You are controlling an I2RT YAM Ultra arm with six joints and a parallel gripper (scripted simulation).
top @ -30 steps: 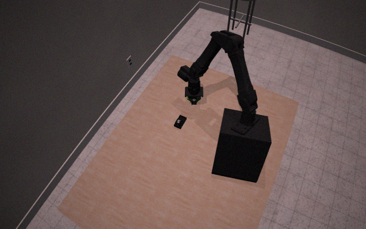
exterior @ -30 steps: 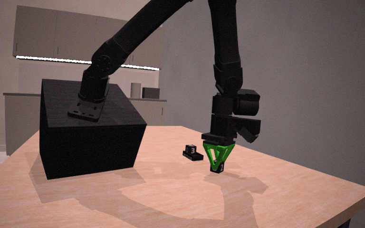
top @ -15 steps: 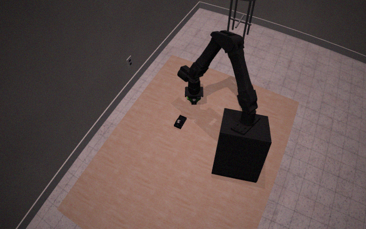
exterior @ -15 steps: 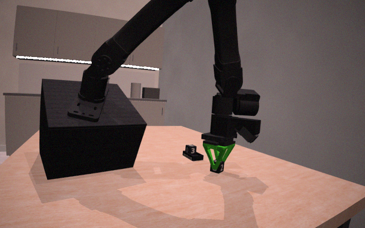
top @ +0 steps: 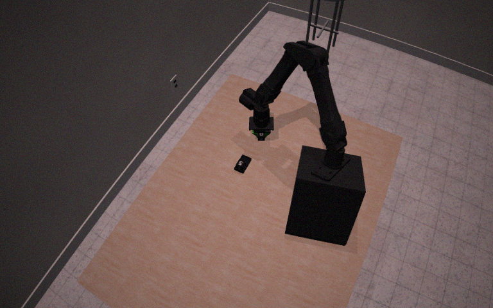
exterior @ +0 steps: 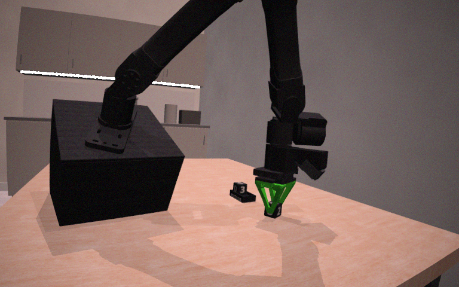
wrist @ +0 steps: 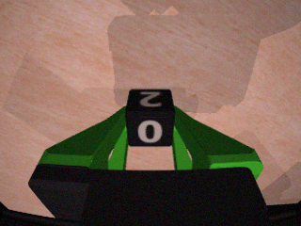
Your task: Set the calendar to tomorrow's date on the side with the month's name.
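My gripper (exterior: 274, 211) has green fingers and is shut on a black digit cube (wrist: 150, 117), held just above the table, apart from the tray. In the wrist view the cube shows a 0 toward the camera and a 2 on the face beyond it. In the exterior view the held cube (exterior: 276, 211) shows a 2. The black tray (exterior: 242, 195) lies flat on the table to the left of my gripper, with the other cube (exterior: 240, 188) standing in it, showing a 3 on its side. From above, the tray (top: 243, 160) lies below left of my gripper (top: 261, 135).
The arm's black base box (exterior: 108, 159) stands on the table left of the tray. The table's right edge (exterior: 422, 219) runs well behind my gripper.
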